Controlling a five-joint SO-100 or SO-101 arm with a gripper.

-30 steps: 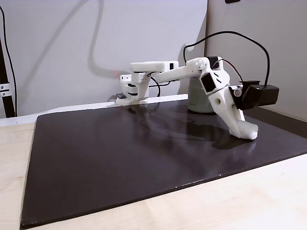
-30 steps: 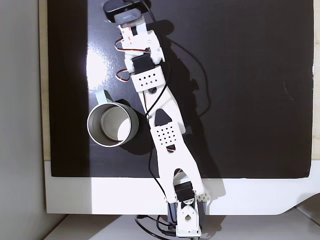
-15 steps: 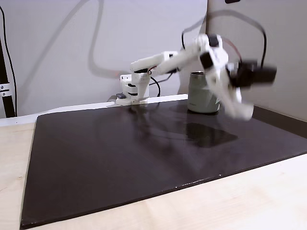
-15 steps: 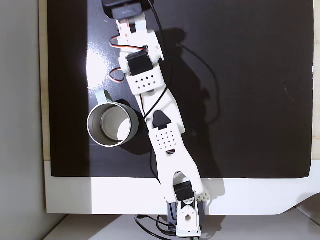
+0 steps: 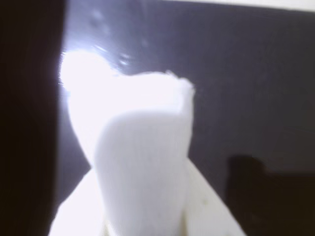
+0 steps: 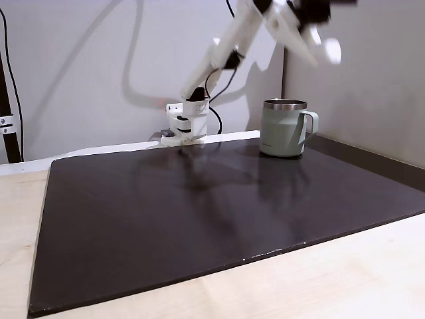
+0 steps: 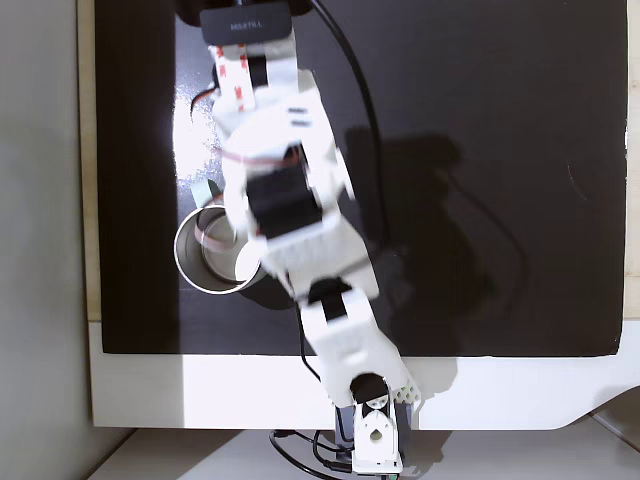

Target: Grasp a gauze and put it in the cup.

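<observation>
Wrist view: gauze (image 5: 140,167) fills centre-bottom of frame, bright white, overexposed. Pale finger (image 5: 211,209) flanks it lower right, another at lower left. Fingers pinch the roll between them, one each side. Dark mat (image 5: 246,73) behind it, blurred.

Side fixed view: arm raised high, gripper (image 6: 325,48) at top right of frame, motion-blurred, above and a bit right of cup (image 6: 284,127). Cup upright on mat (image 6: 199,206), right of centre, handle to frame right. Well apart vertically.

Top fixed view: arm covers only right edge of cup (image 7: 196,262); steel rim shows at left of centre, handle stub toward upper left. Wrist camera at top edge. Gripper tip itself hidden under arm there.

Step in hand (judgement): carry phase, roll lifted, needs bringing over cup mouth. To do well: centre the tip over the rim opening before lowering, come down near-vertical so fingers clear the steel rim, release only w/ roll's lower end inside the mouth. Mind the handle side. Roll is soft, light; could cling to a finger on release, so part the fingers fully.

Gauze axis: in wrist view long axis runs bottom-to-top of frame, along the fingers, free end toward upper centre, projecting past fingertips. True tilt vs. vertical: can't tell, side view too blurred.
</observation>
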